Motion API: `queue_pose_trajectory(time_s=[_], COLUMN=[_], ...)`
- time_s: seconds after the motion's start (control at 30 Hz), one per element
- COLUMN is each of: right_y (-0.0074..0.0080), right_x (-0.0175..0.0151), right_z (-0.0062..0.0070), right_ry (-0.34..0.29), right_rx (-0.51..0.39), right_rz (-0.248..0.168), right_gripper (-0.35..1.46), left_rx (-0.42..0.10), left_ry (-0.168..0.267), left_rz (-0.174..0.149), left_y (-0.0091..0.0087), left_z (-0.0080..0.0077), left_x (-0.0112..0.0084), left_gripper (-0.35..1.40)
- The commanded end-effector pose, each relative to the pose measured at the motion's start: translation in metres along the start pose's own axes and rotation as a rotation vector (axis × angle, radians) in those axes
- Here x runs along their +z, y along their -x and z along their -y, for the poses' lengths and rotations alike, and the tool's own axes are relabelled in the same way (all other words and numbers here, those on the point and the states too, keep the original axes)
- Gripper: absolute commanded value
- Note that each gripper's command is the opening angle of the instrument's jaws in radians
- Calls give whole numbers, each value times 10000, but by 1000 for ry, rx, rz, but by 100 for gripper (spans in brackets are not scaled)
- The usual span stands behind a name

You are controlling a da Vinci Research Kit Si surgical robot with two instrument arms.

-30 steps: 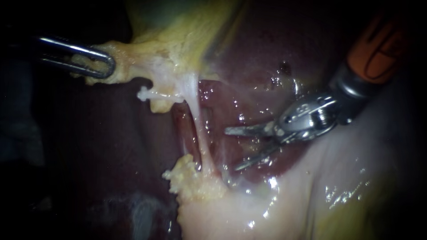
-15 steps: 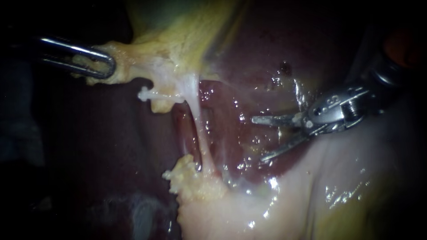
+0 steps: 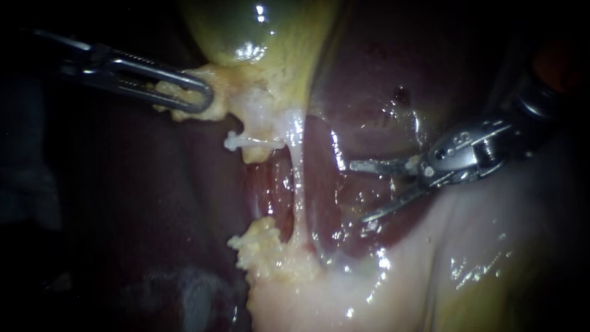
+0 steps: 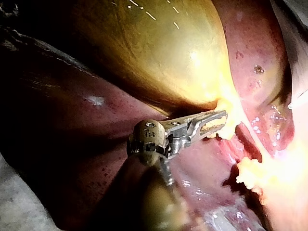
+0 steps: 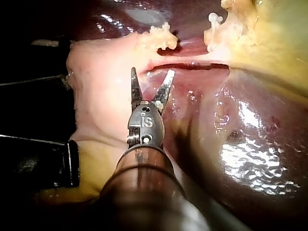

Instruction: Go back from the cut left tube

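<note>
**Inspector:** Report the field, largest item first.

**Recorder:** The dark red liver [image 3: 381,67] fills the background. The yellow-green gallbladder [image 3: 246,31] hangs at the top centre of the endoscope view. Wet pale tissue [image 3: 467,258] covers the lower right.

**Inspector:** And the instruments?

**Recorder:** The left instrument [image 3: 200,98] comes in from the left. Its jaws are clamped on yellow tissue [image 3: 222,104] at the gallbladder's lower end, gripping it from both sides. The right instrument [image 3: 357,192] comes in from the upper right with its jaws spread. A clear gap shows between them and they hold nothing. The tips lie over the liver's wet red surface.

**Inspector:** Where is the task item?

**Recorder:** The cut left tube [image 3: 241,141] shows as a whitish stub jutting leftward just below the clamped tissue. A crumbly yellow lump [image 3: 261,249] lies lower down, across an open gap. I cannot tell whether it holds the other cut end.

**Inspector:** How does that sit relative to the right instrument?

**Recorder:** They are apart. A whole tube [image 3: 299,184], pale and taut, stands between the stub and the open tips. It runs from the gallbladder down to the lump. The tips touch neither tube.
</note>
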Motion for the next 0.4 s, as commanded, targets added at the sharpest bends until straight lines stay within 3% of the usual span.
queue_pose_trajectory(time_s=[0.03,0.4], right_y=[0,0], right_x=[0,0], right_z=[0,0], right_ry=[0,0], right_rx=[0,0], right_rz=[0,0], right_gripper=[143,143], left_rx=[1,2], left_ry=[2,4], left_rz=[4,5], left_y=[1,1], left_z=[1,2], left_x=[2,2], left_gripper=[-35,-35])
